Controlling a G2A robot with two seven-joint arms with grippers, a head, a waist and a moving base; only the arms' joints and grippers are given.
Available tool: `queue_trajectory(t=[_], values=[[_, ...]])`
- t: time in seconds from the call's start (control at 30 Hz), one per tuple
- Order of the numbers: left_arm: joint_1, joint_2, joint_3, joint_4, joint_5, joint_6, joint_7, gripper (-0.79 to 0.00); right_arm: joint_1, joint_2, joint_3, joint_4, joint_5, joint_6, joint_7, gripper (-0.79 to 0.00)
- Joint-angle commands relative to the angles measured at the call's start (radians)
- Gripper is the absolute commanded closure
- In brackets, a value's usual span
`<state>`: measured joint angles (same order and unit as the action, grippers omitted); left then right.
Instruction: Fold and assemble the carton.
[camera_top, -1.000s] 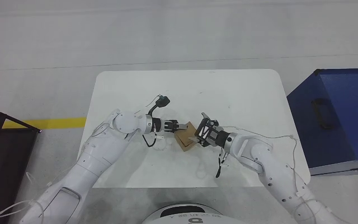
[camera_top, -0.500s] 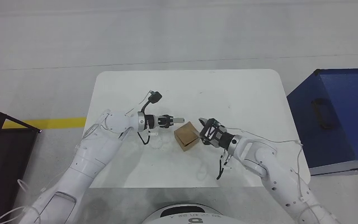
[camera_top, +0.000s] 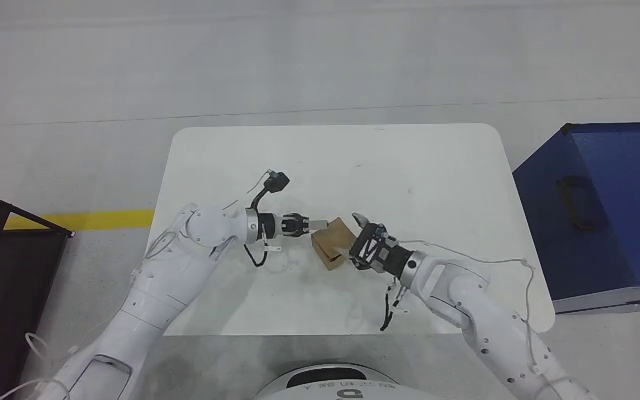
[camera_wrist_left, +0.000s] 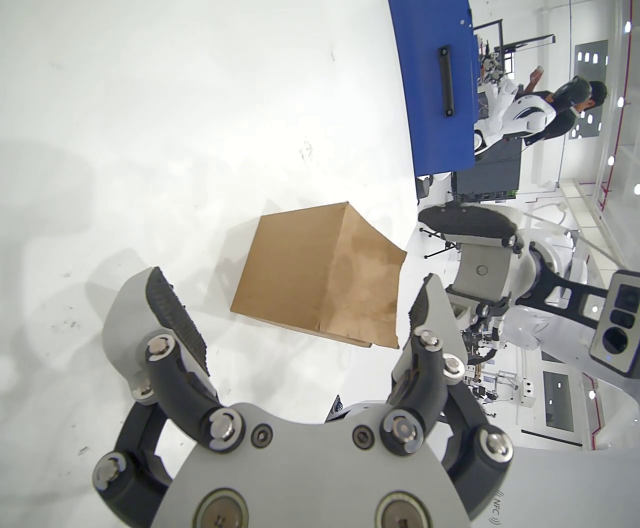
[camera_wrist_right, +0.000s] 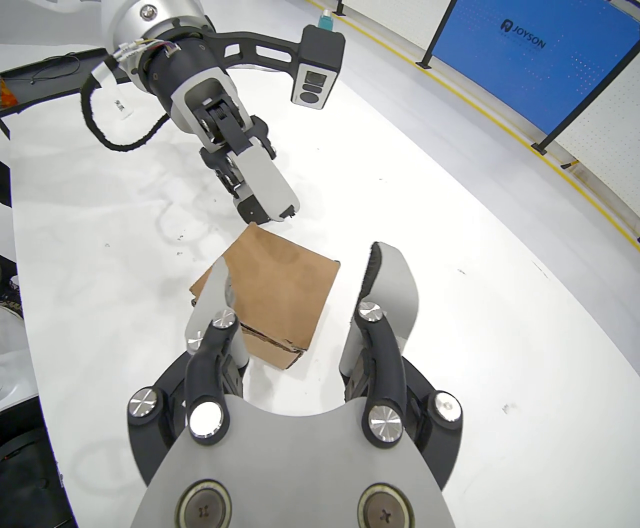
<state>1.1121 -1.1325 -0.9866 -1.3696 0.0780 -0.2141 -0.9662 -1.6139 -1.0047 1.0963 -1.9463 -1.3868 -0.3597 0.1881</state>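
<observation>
A: Where's your carton (camera_top: 333, 243)?
B: Near the middle of the white table (camera_top: 430, 180), between the two arms.
A: And your tools?
B: Your left gripper (camera_wrist_left: 295, 283) is spread wide, tips just beside one corner. Your right gripper (camera_wrist_right: 298, 260) is spread too, gripping nothing, one finger just beside a side face.

One carton (camera_top: 331, 244); two pincers (camera_top: 318, 221) (camera_top: 356, 241); one table (camera_top: 420, 170)

White table (camera_top: 430, 170) on a pale grey floor (camera_top: 300, 50), yellow stripe (camera_top: 100, 218) running off to the left. Blue crate (camera_top: 585, 220) stands beside the table's right edge, dark frame (camera_top: 20, 270) far left.
</observation>
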Motion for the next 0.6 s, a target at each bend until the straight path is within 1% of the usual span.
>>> queue_trajectory(t=[0.0,0.2,0.4,0.57], values=[[-0.002,-0.001,0.004,0.003,-0.003,-0.001,-0.002,-0.785,-0.018,0.000,-0.002,-0.013,-0.015,0.017,-0.005,-0.785],[-0.003,-0.005,0.017,0.017,-0.036,-0.011,-0.011,-0.785,-0.092,0.002,0.017,-0.043,-0.025,0.086,-0.039,-0.785],[-0.007,-0.011,0.048,0.012,-0.058,-0.018,-0.032,-0.785,-0.129,-0.004,0.004,-0.012,0.009,0.127,-0.085,-0.785],[-0.006,-0.018,0.082,0.006,-0.089,-0.018,-0.068,-0.785,-0.204,0.005,0.071,-0.026,0.026,0.169,-0.100,-0.785]])
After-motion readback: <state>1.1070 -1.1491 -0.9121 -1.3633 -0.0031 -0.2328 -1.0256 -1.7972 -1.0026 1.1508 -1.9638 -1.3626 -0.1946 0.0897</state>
